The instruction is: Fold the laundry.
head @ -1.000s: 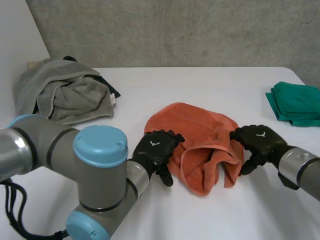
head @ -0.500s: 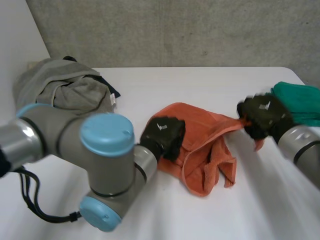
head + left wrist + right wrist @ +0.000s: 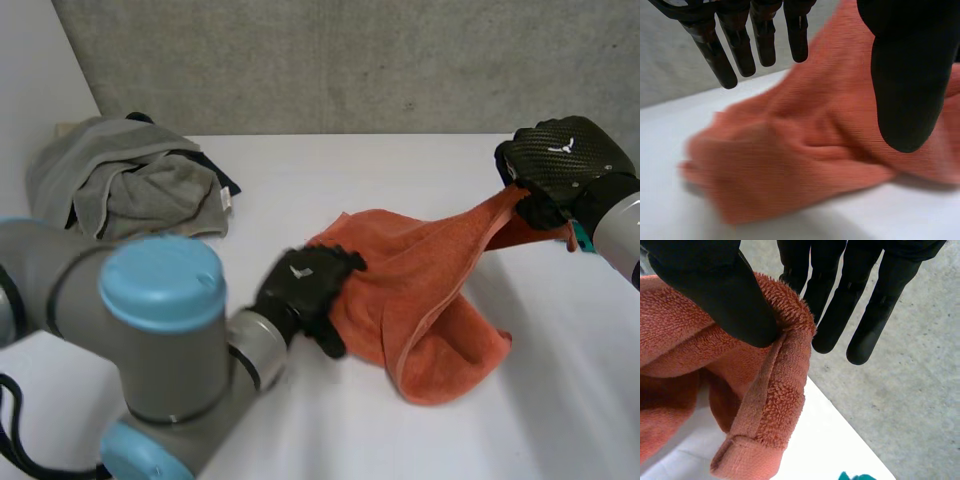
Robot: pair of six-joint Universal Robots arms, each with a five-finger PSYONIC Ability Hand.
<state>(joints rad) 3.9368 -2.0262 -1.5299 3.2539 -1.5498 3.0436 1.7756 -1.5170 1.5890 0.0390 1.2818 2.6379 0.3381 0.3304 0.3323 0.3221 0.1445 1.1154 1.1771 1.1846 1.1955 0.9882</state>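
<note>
An orange towel lies crumpled at the table's middle, with one corner pulled up and to the right. My right hand holds that corner in the air, pinching the hemmed edge between its thumb and fingers. My left hand is moving in the air at the towel's left edge. In the left wrist view its fingers are straight and its thumb stands apart from them, hovering over the towel without gripping it.
A pile of grey towels sits at the table's back left, with a dark cloth under it. A bit of green cloth lies on the table past my right hand. A concrete wall backs the table.
My right hand closed on the towel's right corner and lifted it up and back to the right, stretching the cloth. My left hand stayed at the left edge, its fingers curling briefly and straightening again.
</note>
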